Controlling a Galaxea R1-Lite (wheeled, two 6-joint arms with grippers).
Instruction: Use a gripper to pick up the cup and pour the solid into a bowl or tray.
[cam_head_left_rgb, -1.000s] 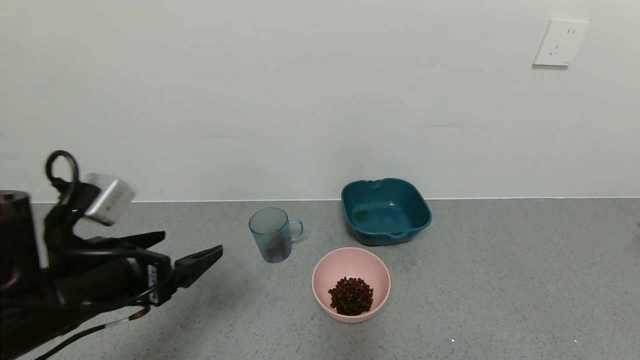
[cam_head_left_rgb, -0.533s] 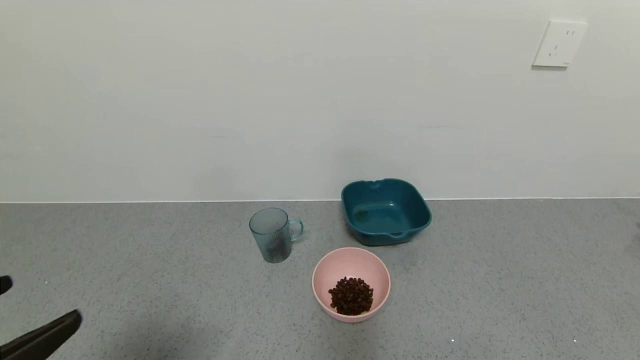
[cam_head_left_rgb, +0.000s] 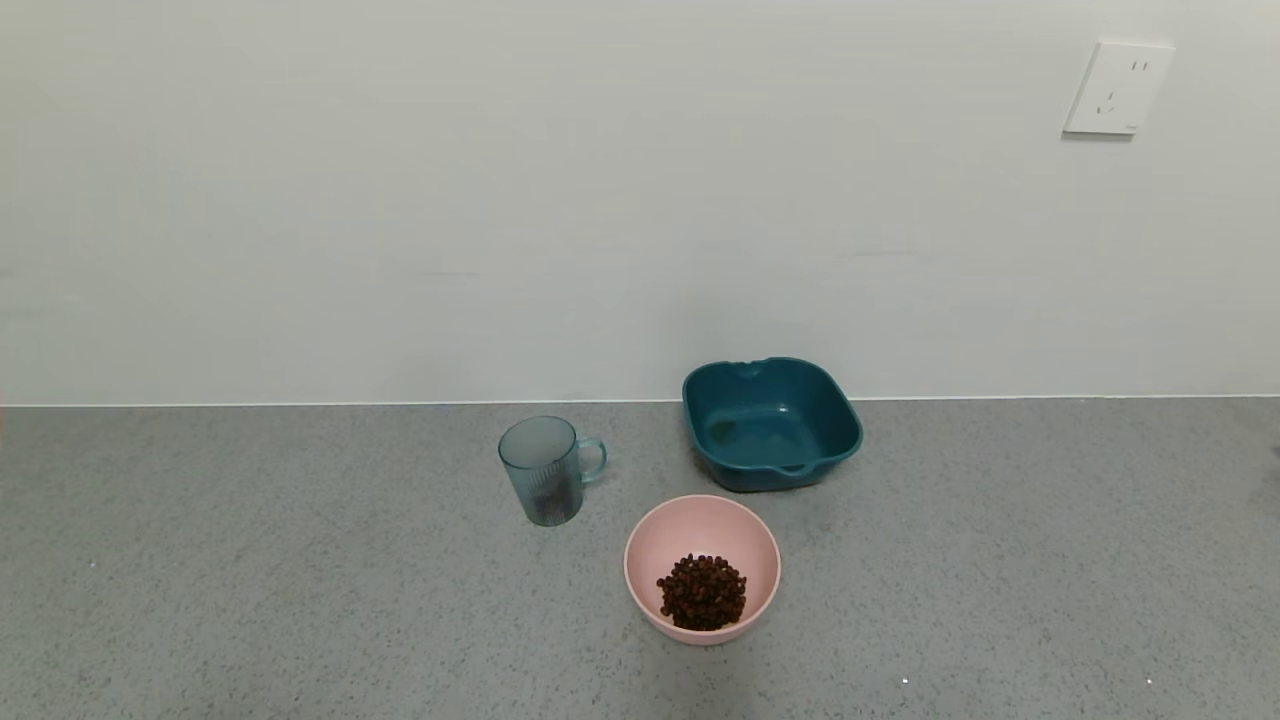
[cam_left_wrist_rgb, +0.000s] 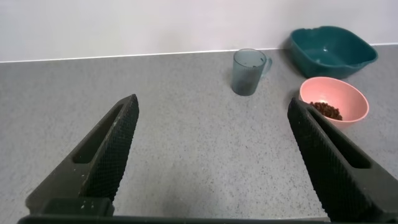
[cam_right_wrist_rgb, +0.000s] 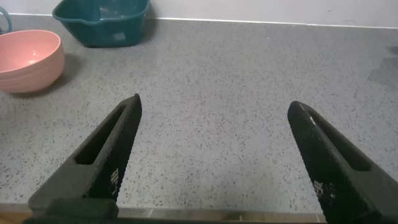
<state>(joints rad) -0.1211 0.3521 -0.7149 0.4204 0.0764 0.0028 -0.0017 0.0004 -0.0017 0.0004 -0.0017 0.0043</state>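
Left end effector (cam_left_wrist_rgb: 211, 155) wide open, empty; solid (cam_head_left_rgb: 702, 591) already in bowl (cam_head_left_rgb: 640, 550), cup (cam_head_left_rgb: 541, 470) upright on tabletop (cam_head_left_rgb: 300, 580). Pour looks done.

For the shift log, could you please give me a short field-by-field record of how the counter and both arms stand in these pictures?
cup: translucent blue-green ribbed plastic cup, upright on the grey speckled counter, handle toward the tray
solid: dark reddish-brown rounded pieces piled in the bowl
bowl: round pale pink bowl, nearer the robot than the cup
tray: dark teal squarish tray by the wall
left end effector: open, holding nothing, apart from the cup
right end effector: open, holding nothing, over bare counter
task: pour looks done
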